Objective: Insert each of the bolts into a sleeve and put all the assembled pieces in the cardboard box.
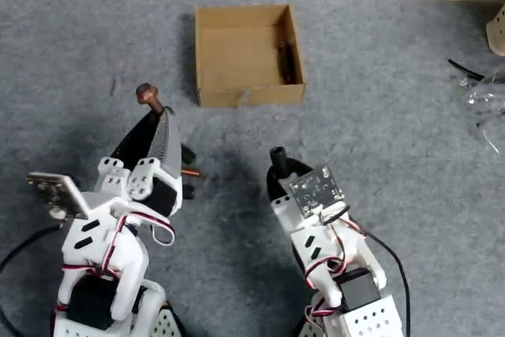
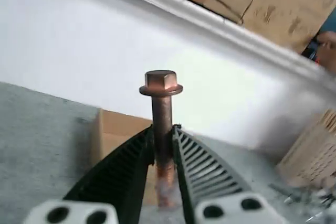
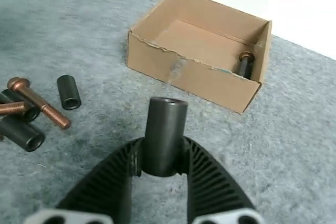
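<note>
My left gripper (image 2: 161, 137) is shut on a copper bolt (image 2: 161, 114), which stands upright with its hex head up; the same bolt (image 1: 148, 96) pokes out above the left arm. My right gripper (image 3: 161, 156) is shut on a black sleeve (image 3: 164, 132), held upright with its bore facing up; that sleeve (image 1: 278, 159) sits at the right arm's tip. The cardboard box (image 1: 237, 57) lies beyond both arms, with one assembled piece (image 1: 289, 57) against its right wall, also seen as the assembled piece (image 3: 245, 64) in the box (image 3: 184, 69).
Loose copper bolts (image 3: 39, 100) and black sleeves (image 3: 69, 92) lie on the grey carpet between the arms, one bolt tip (image 1: 190, 172) peeking beside the left arm. Clear plastic and cables (image 1: 481, 92) clutter the far right. A white wall borders the carpet behind the box.
</note>
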Tool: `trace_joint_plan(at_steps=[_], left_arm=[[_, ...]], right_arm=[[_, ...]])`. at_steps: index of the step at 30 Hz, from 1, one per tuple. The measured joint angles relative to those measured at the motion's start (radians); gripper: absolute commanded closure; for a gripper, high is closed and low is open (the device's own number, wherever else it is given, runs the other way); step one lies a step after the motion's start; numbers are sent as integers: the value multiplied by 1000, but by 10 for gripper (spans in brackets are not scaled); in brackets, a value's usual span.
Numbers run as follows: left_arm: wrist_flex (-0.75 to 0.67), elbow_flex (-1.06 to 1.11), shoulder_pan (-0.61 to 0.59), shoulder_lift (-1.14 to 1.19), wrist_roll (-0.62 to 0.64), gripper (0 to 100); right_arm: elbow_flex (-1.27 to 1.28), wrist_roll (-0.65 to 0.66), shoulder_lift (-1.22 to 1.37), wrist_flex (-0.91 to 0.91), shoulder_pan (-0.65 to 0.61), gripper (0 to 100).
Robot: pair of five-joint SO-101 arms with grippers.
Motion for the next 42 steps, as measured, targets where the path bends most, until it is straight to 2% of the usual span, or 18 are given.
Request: trace_joint_plan(at_steps=[10, 17, 20, 25, 31, 38, 42], left_arm=[[-8, 0, 195, 0, 26, 995], [-8, 60, 201, 0, 34, 995], [-8, 71, 203, 0, 95, 995], [-8, 75, 201, 0, 120, 995], [-8, 75, 209, 0, 121, 995], [-8, 75, 209, 0, 121, 995], [-8, 75, 250, 0, 121, 995]], right_arm=[[-15, -2, -2, 0, -176, 995], [-46, -2, -3, 0, -189, 995], [-54, -2, -3, 0, -193, 995], [-66, -2, -3, -26, -193, 995], [-66, -2, -3, -61, -195, 995], [-66, -2, -3, -66, -261, 995], [-66, -2, -3, -66, -264, 995]])
